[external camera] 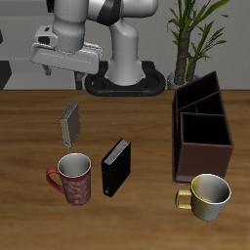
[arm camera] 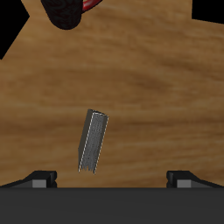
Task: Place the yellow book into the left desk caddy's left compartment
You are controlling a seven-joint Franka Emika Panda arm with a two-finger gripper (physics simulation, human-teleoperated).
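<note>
The yellow book (external camera: 70, 124) is a thin grey-tan book standing upright on the table, in the middle of its depth. It also shows in the wrist view (arm camera: 92, 140). My gripper (external camera: 65, 70) hangs high above the table, above the book and a little farther back, open and empty. In the wrist view the gripper (arm camera: 112, 179) shows both fingertips (arm camera: 42, 178) wide apart with nothing between them. The left desk caddy (external camera: 203, 127) is a dark maroon-brown open box with dividers, across the table from the book. Its compartments look empty.
A thicker black book (external camera: 115, 166) stands nearer the front edge, beside a red patterned mug (external camera: 73, 178), which also shows in the wrist view (arm camera: 66, 10). A yellow mug (external camera: 207, 195) stands in front of the caddy. A potted plant (external camera: 190, 39) stands behind the caddy.
</note>
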